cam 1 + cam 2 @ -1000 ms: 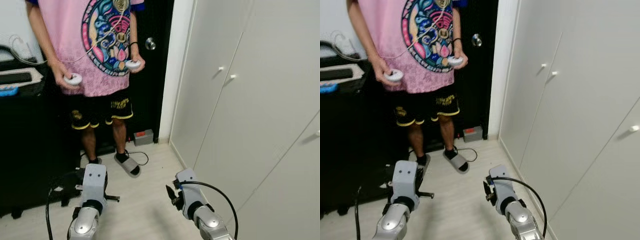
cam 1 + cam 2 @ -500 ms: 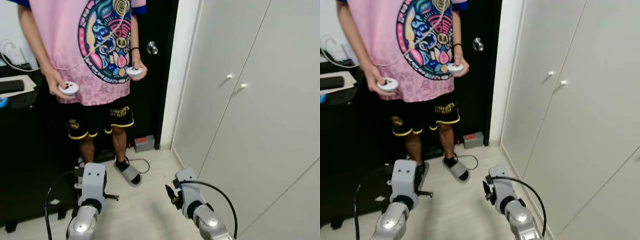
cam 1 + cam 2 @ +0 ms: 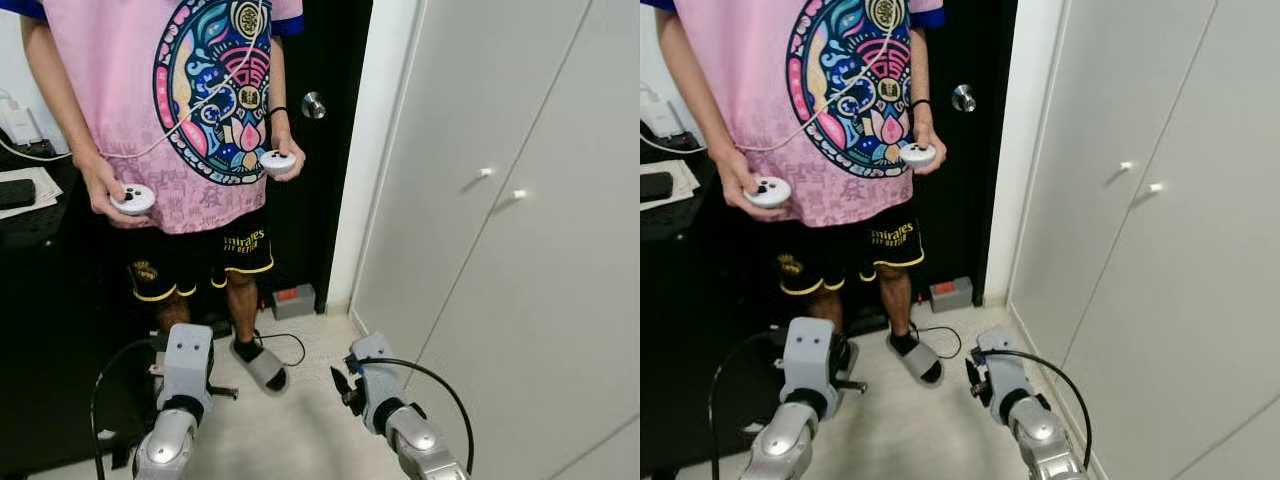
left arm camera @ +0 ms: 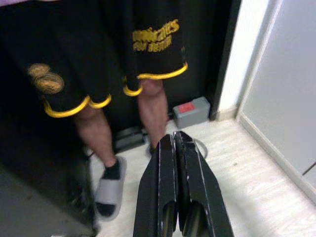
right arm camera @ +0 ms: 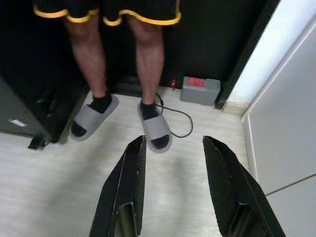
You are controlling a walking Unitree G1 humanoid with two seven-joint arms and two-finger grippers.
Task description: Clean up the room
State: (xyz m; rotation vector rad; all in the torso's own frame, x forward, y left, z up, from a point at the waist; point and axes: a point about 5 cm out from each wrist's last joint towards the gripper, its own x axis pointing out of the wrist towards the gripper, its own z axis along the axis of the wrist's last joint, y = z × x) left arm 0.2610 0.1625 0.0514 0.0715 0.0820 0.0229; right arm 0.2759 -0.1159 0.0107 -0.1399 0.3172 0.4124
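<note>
My left hand (image 4: 174,140) hangs low over the pale floor (image 3: 290,430), its fingers pressed together on nothing. My right hand (image 5: 173,148) hangs beside it, fingers spread wide and empty. Nothing to tidy lies on the floor near them. Before me stands a person (image 3: 190,130) in grey slippers (image 5: 157,131), holding two white controllers (image 3: 133,199). A small grey box (image 5: 200,90) sits by the dark door (image 3: 310,150); white wardrobe doors (image 3: 500,200) rise on my right.

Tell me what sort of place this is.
Probably a bedroom or hallway corner in a home: white wardrobe doors with small knobs, a dark door with a round handle, pale wood-look floor, and a person in slippers.
</note>
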